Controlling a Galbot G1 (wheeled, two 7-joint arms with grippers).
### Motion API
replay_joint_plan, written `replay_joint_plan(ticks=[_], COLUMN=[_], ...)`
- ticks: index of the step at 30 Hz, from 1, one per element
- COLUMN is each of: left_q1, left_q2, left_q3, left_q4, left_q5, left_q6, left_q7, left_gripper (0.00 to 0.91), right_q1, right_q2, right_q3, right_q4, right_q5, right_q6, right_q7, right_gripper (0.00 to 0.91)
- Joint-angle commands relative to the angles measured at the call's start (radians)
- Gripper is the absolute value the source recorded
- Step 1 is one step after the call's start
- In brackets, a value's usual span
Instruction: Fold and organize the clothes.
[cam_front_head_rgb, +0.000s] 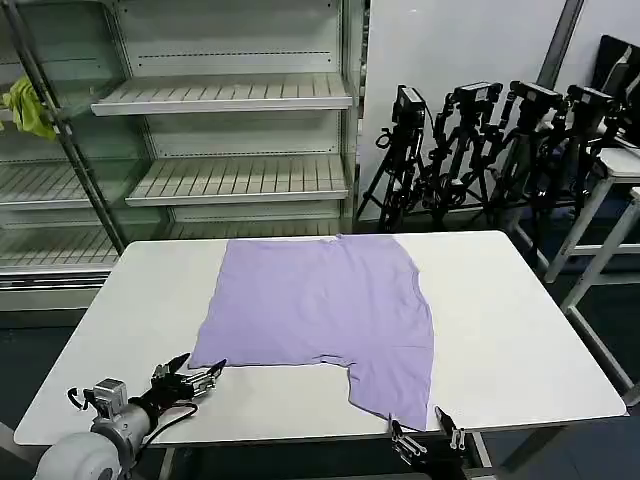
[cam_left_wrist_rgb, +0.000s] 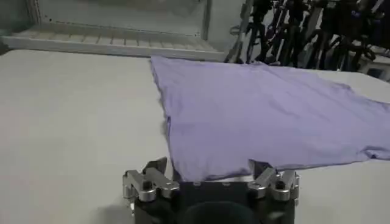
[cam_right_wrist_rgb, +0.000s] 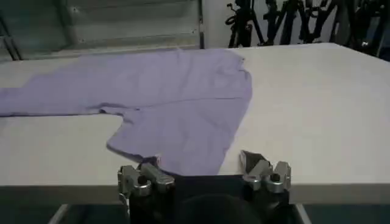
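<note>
at the far left, a yellow-green cloth hangs at the end of a shelf rack behind the counter; the rack's slatted shelves carry nothing else that can be made out. the left pincer sits low on the counter near its front left, fingers spread apart and released, its tips just at the near left corner of the lavender t-shirt; in the left wrist view the pincer brackets the shirt's edge without closing on it. the shirt lies flat across the middle of the counter, one part reaching down to the front edge. there the right pincer waits at the counter's front edge, also released, with that hanging corner of the shirt between its spread fingers in the right wrist view. black tripods stand behind to the right.
</note>
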Motion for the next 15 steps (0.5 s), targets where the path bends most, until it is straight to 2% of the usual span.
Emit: replay_joint_plan(ticks=[1, 5, 8, 14, 15], left_q1=[0.0, 0.0, 0.001, 0.007, 0.008], left_q2=[0.0, 0.0, -0.001, 0.001, 0.002], left_q3=[0.002, 0.004, 0.005, 0.0, -0.002], left_q4=[0.01, 0.01, 0.009, 0.006, 0.005], left_q5=[0.012, 0.014, 0.015, 0.017, 0.017], left_q6=[-0.002, -0.002, -0.002, -0.002, -0.002], left_q7=[0.003, 0.004, 0.006, 0.009, 0.01], left_gripper=[0.685, 0.645, 0.564, 0.322, 0.272], right_q1=[0.007, 0.005, 0.002, -0.009, -0.013], right_q2=[0.003, 0.005, 0.007, 0.01, 0.009], right_q3=[-0.012, -0.014, -0.015, -0.013, -0.012], right_q4=[-0.009, -0.016, -0.016, -0.018, -0.018], right_q5=[0.0, -0.002, -0.003, -0.006, -0.008], right_q6=[-0.002, 0.0, 0.0, 0.004, 0.006], right_q7=[-0.002, -0.004, -0.007, -0.01, -0.012], right_gripper=[0.675, 0.564, 0.433, 0.302, 0.242])
